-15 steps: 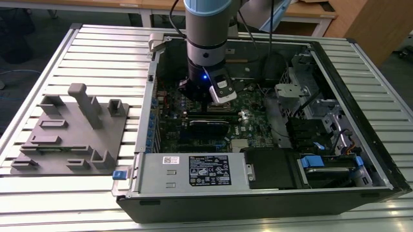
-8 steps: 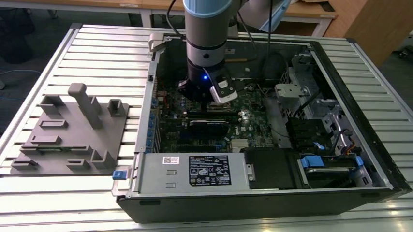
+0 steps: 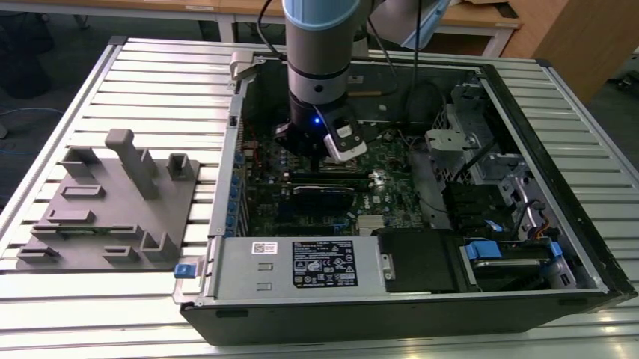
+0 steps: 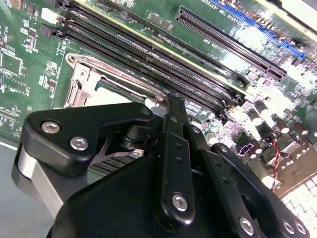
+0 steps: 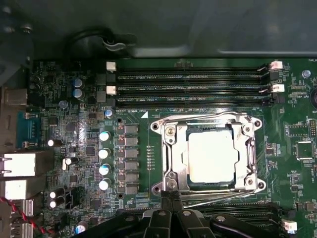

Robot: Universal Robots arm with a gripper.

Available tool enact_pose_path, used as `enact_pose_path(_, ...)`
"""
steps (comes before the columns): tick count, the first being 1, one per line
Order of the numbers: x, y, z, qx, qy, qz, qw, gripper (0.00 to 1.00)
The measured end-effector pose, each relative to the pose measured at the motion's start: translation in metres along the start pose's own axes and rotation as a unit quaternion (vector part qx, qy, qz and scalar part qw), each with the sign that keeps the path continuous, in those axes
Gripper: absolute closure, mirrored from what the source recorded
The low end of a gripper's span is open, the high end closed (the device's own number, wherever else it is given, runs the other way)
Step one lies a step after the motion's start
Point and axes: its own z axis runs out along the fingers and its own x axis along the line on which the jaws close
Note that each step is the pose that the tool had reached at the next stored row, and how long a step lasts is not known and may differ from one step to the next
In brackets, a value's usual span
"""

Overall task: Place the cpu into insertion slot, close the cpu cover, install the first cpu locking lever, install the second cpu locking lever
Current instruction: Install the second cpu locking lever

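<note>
Exterior view, from its left: grey fixture tray (image 3: 105,206) sat on the slatted tabletop (image 3: 60,314), just beside the open PC case (image 3: 420,299). Arm (image 3: 319,45) came straight down into the case, over the green motherboard (image 3: 299,213). Pincer (image 3: 317,166) was low over the board, near the middle of the case. Power supply (image 3: 299,263) with its label sat along the near edge of the case, drive bay with blue tabs (image 3: 509,250) toward the exterior view's right.

First wrist view: I saw I/O ports (image 5: 20,171) and a column of capacitors (image 5: 104,161) at one side of the board, then the insertion slot (image 5: 210,154) further along. The cpu (image 5: 212,156) sat in the slot, pale metal face up. The cpu cover (image 5: 247,148) lay flat down over it, its window framing the chip. Four RAM slots (image 5: 190,84) ran just beside the socket, white latches at their ends. Pincer (image 5: 172,201) tips met at the socket's edge, on the side away from those RAM slots, fingers together, nothing clamped between them.

Second wrist view: pincer (image 4: 174,101) fingers pressed together, tips down at the socket frame (image 4: 81,82), RAM slots (image 4: 148,54) right behind. I couldn't tell whether the tips touched a lever.
</note>
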Motion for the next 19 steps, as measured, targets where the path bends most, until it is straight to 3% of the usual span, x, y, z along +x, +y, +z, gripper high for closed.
enact_pose_path(5,-0.0002,-0.0007,-0.0042,-0.0013,0.0,0.0,1.0,0.9)
enact_pose_path(13,-0.0006,-0.0073,-0.0051,-0.0015,-0.0001,0.0,1.0,0.9)
enact_pose_path(19,0.0002,-0.008,-0.0043,-0.0018,0.0,0.0,1.0,0.9)
